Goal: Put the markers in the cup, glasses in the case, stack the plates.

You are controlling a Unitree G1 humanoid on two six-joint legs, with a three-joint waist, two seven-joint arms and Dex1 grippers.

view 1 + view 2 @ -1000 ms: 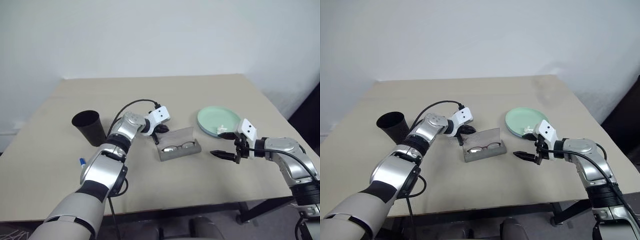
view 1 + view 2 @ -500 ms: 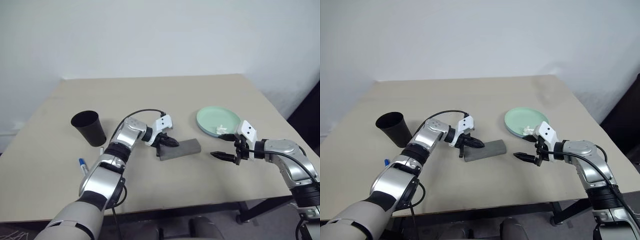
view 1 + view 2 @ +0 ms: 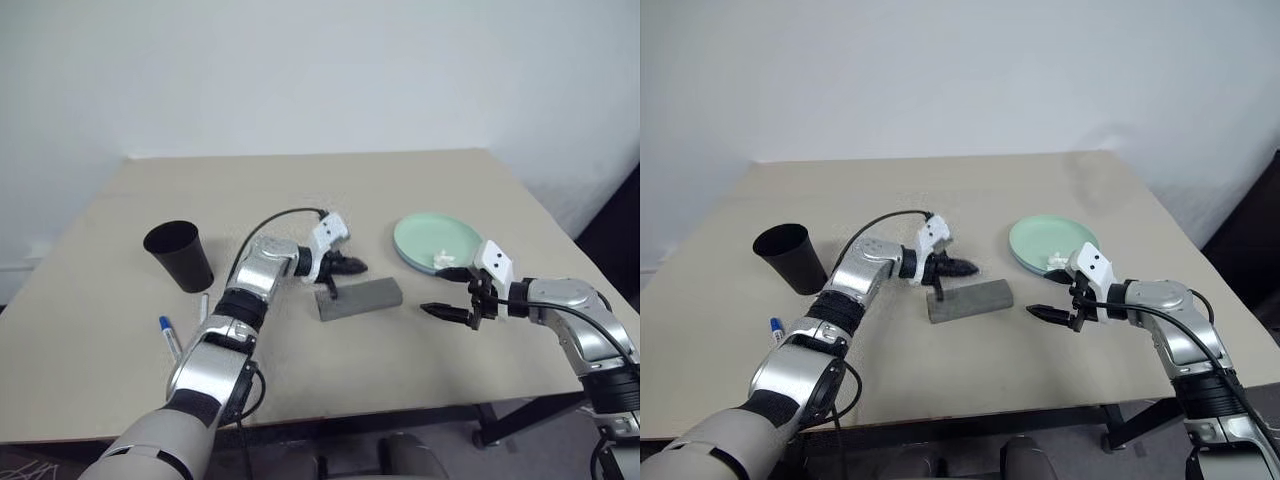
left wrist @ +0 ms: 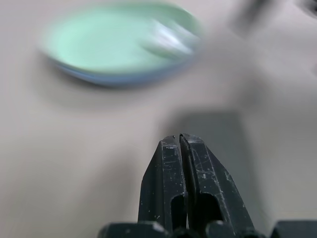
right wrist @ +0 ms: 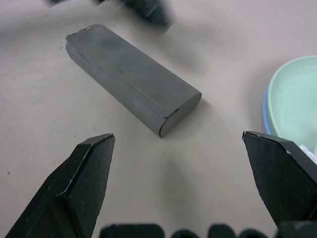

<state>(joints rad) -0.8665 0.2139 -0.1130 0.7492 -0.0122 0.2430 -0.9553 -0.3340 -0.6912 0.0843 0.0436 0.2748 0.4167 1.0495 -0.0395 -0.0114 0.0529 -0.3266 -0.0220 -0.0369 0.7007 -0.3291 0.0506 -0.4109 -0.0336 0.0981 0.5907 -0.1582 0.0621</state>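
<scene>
case (image 3: pixel 360 298) lid now shut, left tool (image 3: pixel 352 266) lifted off

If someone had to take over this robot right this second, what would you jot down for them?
Left gripper: shut, empty, just above the case.
Right gripper: open, empty, between the case and the plates.
Case: lid closed, at mid-table; no glasses lie out on the table.
Plates: mint green on light blue, stacked, with a white scrap on top.
Cup: upright at the left, its contents not visible.
Blue-capped marker and a second marker lie on the table near the cup.
Left to do: markers into the cup.
</scene>
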